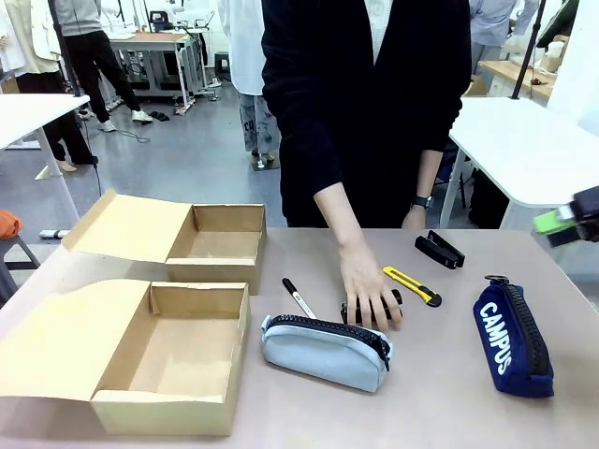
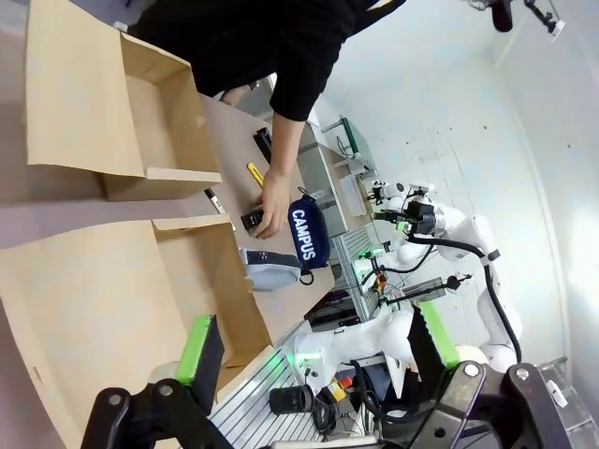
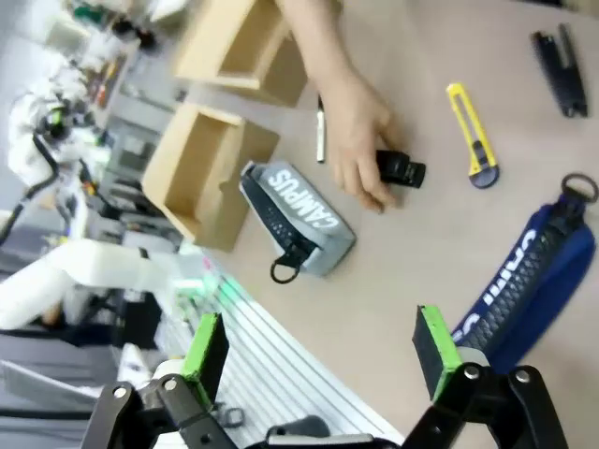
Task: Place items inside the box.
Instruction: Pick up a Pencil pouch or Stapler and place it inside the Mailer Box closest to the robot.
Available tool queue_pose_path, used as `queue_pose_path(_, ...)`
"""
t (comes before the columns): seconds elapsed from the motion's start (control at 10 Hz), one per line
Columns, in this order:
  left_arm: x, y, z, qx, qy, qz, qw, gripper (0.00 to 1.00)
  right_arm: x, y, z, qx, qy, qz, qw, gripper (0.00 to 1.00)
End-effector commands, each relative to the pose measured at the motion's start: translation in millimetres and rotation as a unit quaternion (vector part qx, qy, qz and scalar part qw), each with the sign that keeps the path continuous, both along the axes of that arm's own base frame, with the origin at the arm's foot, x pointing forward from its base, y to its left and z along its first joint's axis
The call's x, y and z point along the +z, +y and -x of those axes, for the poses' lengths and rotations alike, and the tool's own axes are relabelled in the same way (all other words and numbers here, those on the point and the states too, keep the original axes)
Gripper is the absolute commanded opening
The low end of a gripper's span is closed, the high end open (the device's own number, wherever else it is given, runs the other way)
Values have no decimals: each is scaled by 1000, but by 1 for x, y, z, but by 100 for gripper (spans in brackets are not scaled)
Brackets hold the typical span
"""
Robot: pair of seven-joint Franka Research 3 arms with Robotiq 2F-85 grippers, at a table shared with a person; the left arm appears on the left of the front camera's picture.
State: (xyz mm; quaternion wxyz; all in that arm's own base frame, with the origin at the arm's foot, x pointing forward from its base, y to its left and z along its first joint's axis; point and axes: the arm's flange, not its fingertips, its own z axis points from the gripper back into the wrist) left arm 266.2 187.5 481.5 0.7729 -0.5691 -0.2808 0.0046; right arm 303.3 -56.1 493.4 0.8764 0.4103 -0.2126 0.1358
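Bearing "CAMPUS", grey pouch lies near navy pouch.

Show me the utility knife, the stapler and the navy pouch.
utility knife [image 1: 411, 284], front view, middle of its yellow body.
stapler [image 1: 435, 253], front view, middle of its black body.
navy pouch [image 1: 496, 338], front view, on its white lettering.

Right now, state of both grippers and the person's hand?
Left gripper: open, empty.
Right gripper: open, empty.
Person's hand: resting on a small black item.
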Motion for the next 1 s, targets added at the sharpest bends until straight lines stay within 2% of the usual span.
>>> queue_pose_path(0.0,1,0,-1,-2,-15,5,1000,100,-17,-103,28,-35,-18,-102,994,100)
queue_pose_path(0.1,1,0,-1,-2,-15,5,1000,100,-26,-128,45,-77,-40,-143,986,100)
queue_pose_path(0.2,1,0,-1,-2,-15,5,1000,100,-11,-51,17,-28,-2,-53,998,100)
queue_pose_path(0.3,1,0,-1,-2,-15,5,1000,100,-11,-51,17,-28,-2,-53,998,100)
queue_pose_path(0.4,1,0,-1,-2,-15,5,1000,100,-27,-109,48,-69,-16,-112,991,100)
queue_pose_path(0.6,1,0,-1,-2,-15,5,1000,100,-20,-74,34,-38,-18,-62,997,100)
queue_pose_path(0.8,1,0,-1,-2,-15,5,1000,100,-11,41,23,62,-52,47,996,100)
queue_pose_path(0.9,1,0,-1,-2,-15,5,1000,100,-23,115,20,123,-61,109,984,100)
